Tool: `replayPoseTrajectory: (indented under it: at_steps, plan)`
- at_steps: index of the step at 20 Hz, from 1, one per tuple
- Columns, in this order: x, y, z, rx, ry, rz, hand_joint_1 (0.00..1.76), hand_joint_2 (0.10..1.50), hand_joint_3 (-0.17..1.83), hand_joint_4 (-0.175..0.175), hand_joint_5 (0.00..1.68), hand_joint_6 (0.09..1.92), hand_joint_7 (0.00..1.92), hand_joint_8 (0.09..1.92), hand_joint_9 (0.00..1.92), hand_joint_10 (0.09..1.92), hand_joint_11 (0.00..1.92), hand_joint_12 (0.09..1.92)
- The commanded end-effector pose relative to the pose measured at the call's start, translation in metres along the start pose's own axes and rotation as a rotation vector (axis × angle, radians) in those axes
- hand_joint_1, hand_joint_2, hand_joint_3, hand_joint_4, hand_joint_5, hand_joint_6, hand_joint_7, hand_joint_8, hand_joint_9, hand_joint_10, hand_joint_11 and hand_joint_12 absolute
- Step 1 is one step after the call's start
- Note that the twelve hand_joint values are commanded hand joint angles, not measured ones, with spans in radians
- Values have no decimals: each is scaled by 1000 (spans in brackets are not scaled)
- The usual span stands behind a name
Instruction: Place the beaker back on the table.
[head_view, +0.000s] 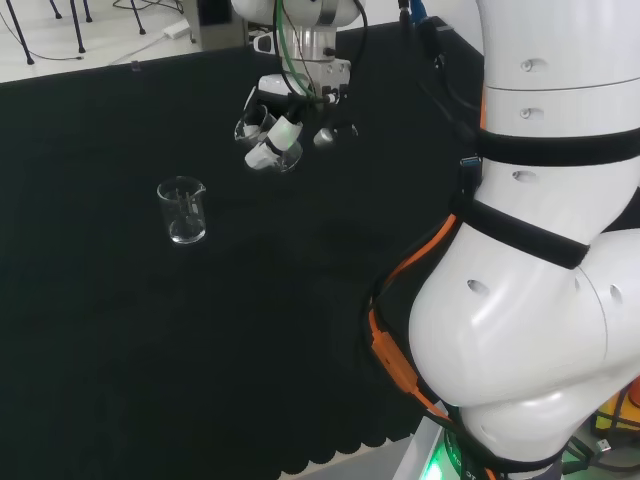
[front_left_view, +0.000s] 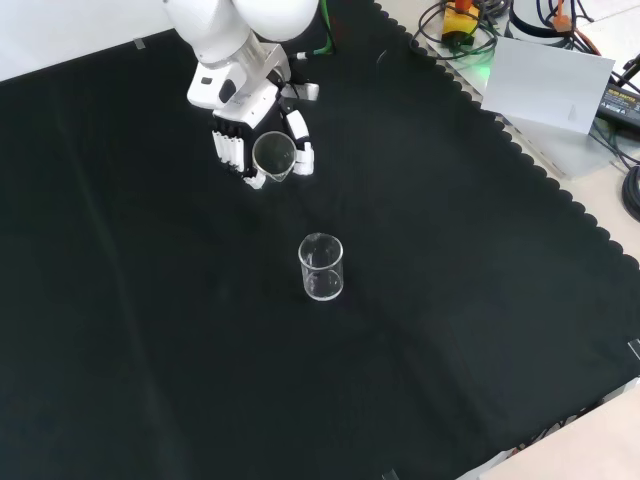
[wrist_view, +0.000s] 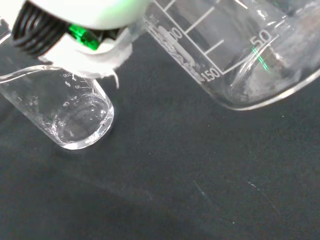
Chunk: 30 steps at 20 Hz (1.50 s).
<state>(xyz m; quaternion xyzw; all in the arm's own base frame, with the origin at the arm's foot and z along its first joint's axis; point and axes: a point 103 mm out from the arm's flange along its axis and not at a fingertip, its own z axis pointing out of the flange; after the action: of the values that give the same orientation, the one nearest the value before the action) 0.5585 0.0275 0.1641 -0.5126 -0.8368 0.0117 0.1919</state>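
The front view is looking down into the open mouth of a clear beaker (front_left_view: 274, 155) that the hand (front_left_view: 240, 140) is holding; white fingers (front_left_view: 231, 150) are curling round its left side and the thumb is closing on its right, so the glass is sitting in the grasp, up off the black cloth (front_left_view: 450, 300). In the head view the same hand (head_view: 275, 130) is hanging below the wrist with the held beaker (head_view: 265, 135) showing as clear glass among the fingers, harder to make out there. The wrist view is giving what the others are not: the held beaker (wrist_view: 240, 55) is appearing close and large, with printed measuring marks on its wall, and a blurred white part of the hand (wrist_view: 85, 30) is lying across the frame.

A second beaker (front_left_view: 321, 267) is standing upright on the cloth, well apart from the hand; in the head view it (head_view: 183, 211) is standing to the left of and nearer than the hand. The wrist view is showing this one (wrist_view: 70, 117) from above. Both beakers are looking empty.

The cloth is covering the bench and ending in a scalloped edge. Past that edge, at the front view's upper right, cables (front_left_view: 455, 30) and a grey box (front_left_view: 550, 90) are lying on a pale floor.
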Motion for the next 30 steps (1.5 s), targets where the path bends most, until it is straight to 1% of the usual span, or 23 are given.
replayPoseTrajectory:
  at_steps: [1,3,6,10,16,24,28,30]
  plan:
    - [-11,6,17,-34,121,-67,1282,625,909,-175,1048,1146,1113,1123,1313,1038,1061,916]
    - [-13,6,25,-34,139,-88,1282,626,908,-175,1047,1146,1112,1124,1310,1036,1064,918]
    - [-14,8,33,-48,175,-104,1282,629,903,-175,1046,1145,1111,1122,1306,1032,1069,920]
    - [-17,9,43,-75,231,-113,1281,638,884,-175,1045,1137,1109,1114,1305,1020,1076,918]
    - [-19,11,55,-95,272,-124,1281,642,875,-175,1045,1133,1109,1109,1294,1010,1078,916]
    - [-18,14,73,-160,268,-126,1281,653,850,-175,1046,1118,1110,1093,1290,986,1080,923]
    - [-19,17,81,-182,258,-120,1284,658,820,-175,1061,1080,1125,1051,1286,949,1082,927]
    - [-19,20,86,-181,256,-123,1285,660,809,-175,1068,1063,1132,1034,1285,934,1082,927]
